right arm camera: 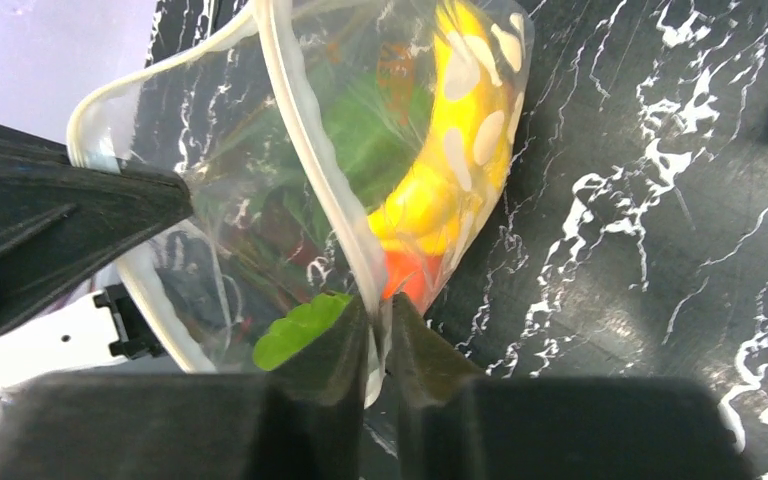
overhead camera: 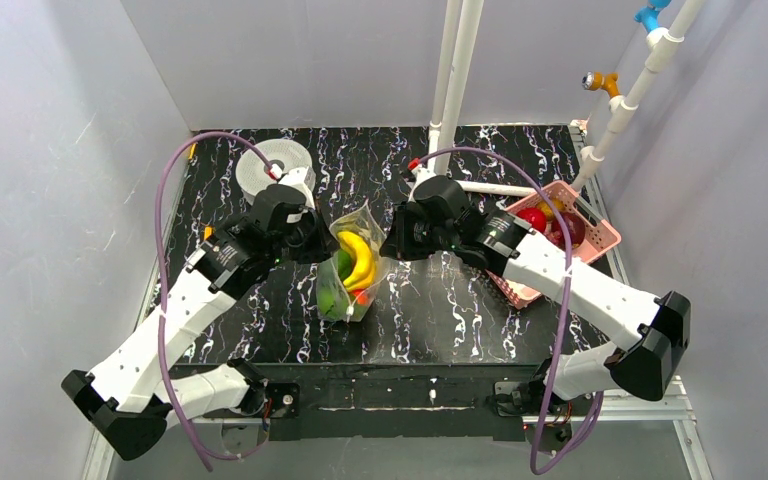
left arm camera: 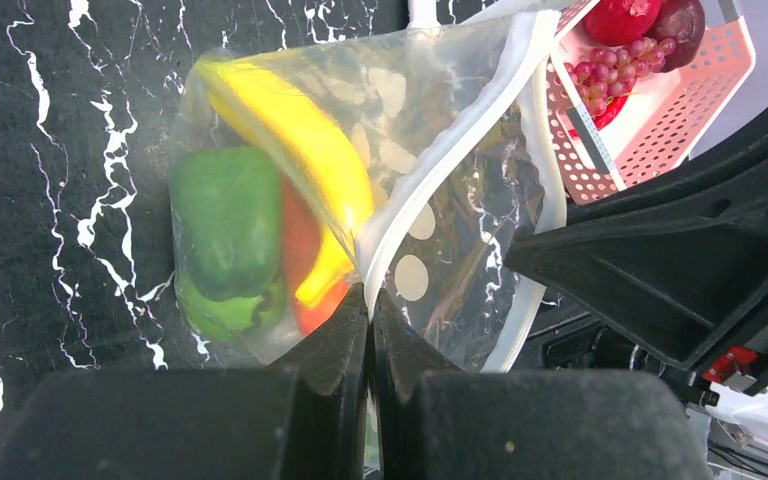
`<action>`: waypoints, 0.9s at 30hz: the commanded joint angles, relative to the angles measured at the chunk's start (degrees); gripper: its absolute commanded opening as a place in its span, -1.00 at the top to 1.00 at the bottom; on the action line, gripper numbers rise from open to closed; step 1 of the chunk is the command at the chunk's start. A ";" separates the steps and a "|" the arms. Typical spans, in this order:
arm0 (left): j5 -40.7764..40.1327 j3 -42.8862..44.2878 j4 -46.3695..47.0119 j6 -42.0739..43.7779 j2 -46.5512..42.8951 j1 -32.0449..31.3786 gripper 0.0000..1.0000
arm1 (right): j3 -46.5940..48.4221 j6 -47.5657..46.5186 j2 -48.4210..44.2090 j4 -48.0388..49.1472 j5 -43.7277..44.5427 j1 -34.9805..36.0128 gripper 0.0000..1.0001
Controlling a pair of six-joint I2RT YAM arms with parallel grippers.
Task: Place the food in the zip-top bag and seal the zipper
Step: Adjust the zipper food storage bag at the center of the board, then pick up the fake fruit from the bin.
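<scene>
Over the black, white-veined tabletop (overhead camera: 460,300), the clear dotted plastic zip-top bag (left arm camera: 440,230) stands mid-frame in the top view, mouth gaping. The left gripper (left arm camera: 370,305) is clamped tight on its rim. The right gripper (right arm camera: 380,320) has the rim between barely parted jaws, and whether it grips can't be told. The yellow toy banana (left arm camera: 300,140) and green toy pepper (left arm camera: 225,220) are inside. Best move: draw the whitish press-seal zipper strip (left arm camera: 457,135) taut before pinching. The pink latticed basket (left arm camera: 680,130) is cropped at upper right.

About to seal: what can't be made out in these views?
- Top view: the side edges of the zip-top bag mouth, hidden under the left arm and right arm.
- Right wrist view: whether the right pincer grips the zipper; its fingers hide the contact.
- Left wrist view: the food, blurred through plastic; the basket, cut off by the edge.
</scene>
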 commanded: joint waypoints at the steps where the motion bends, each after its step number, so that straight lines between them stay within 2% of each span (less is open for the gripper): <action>1: 0.02 1.28 -0.83 -0.39 -0.82 0.15 1.00 | 4.43 -3.34 -1.12 -1.42 0.34 0.05 0.43; 7: 0.49 0.91 -0.51 -0.86 0.22 0.17 1.00 | 6.18 -5.64 -4.81 -4.45 2.16 0.05 0.15; 15: 0.41 1.06 -0.49 -0.59 1.65 0.18 1.00 | 4.85 -7.14 -13.49 -6.26 10.01 -3.04 0.07; 18: 0.87 1.21 -0.47 -0.68 2.10 0.17 1.00 | 1.56 -6.81 -17.00 -6.45 11.88 -7.85 0.04; 22: 1.30 1.35 -0.65 -0.70 2.07 0.18 1.00 | -5.16 -4.86 -21.18 -7.02 13.62 -18.26 -0.04; 27: 1.46 1.70 -1.09 -0.59 1.83 0.17 1.00 | -12.27 -3.94 -23.15 -4.97 16.14 -29.53 -0.26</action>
